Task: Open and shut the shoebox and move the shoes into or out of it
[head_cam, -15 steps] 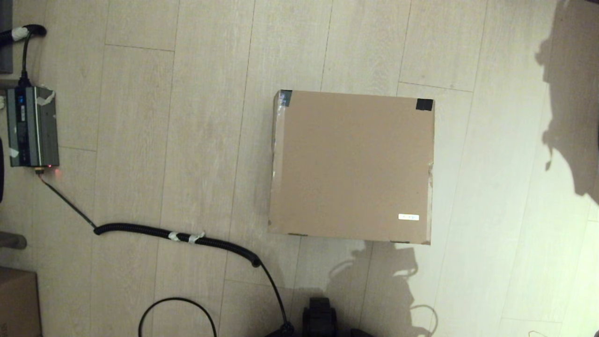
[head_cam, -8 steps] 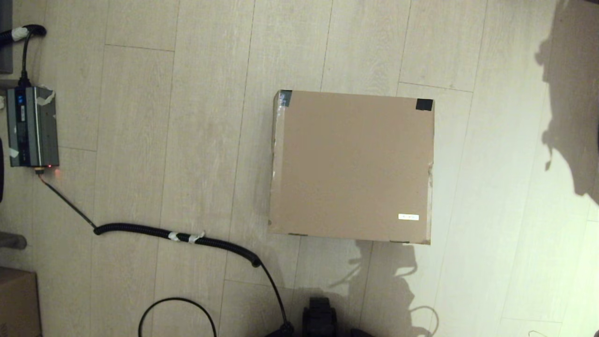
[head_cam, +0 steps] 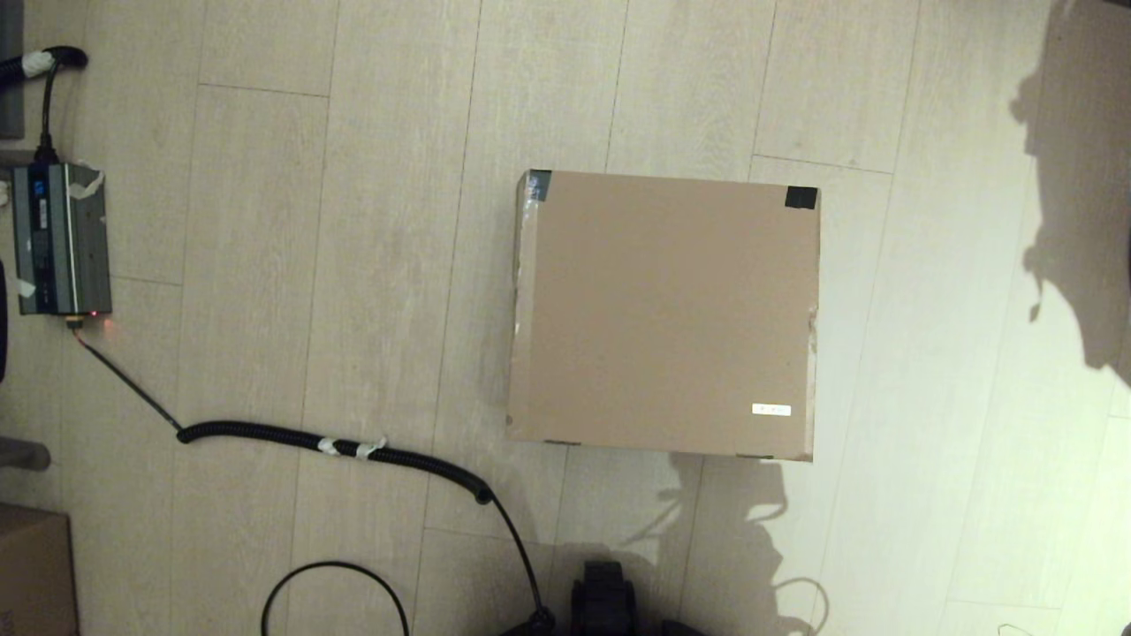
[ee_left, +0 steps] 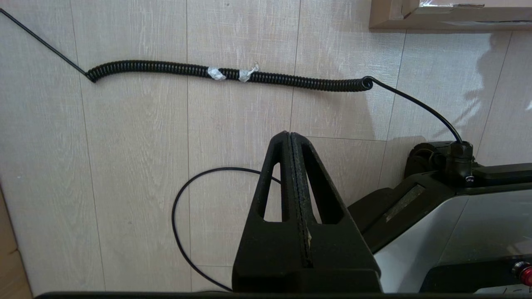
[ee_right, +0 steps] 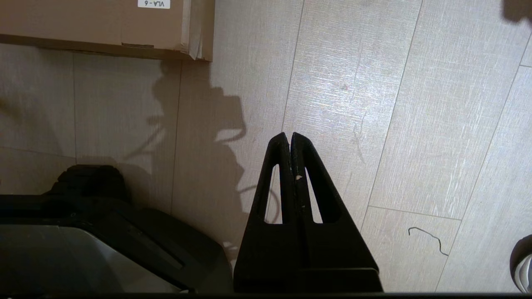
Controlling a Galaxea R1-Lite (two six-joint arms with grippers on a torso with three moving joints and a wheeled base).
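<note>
The shoebox [head_cam: 663, 314] lies on the floor ahead of me, lid down flat, with dark tape on its two far corners and a small white label near its front right corner. Its near edge also shows in the left wrist view [ee_left: 449, 18] and the right wrist view [ee_right: 95, 25]. The shoes are hidden from every view. My left gripper [ee_left: 289, 135] hangs shut and empty over bare floor, short of the box and to its left. My right gripper [ee_right: 289, 136] is shut and empty too, short of the box's front right corner. Neither arm shows in the head view.
A black coiled cable [head_cam: 336, 444] runs across the floor left of the shoebox to a grey power unit [head_cam: 60, 238] at the far left. A smaller brown box [head_cam: 31, 570] sits at the lower left corner. My base [head_cam: 605, 601] is at the bottom centre.
</note>
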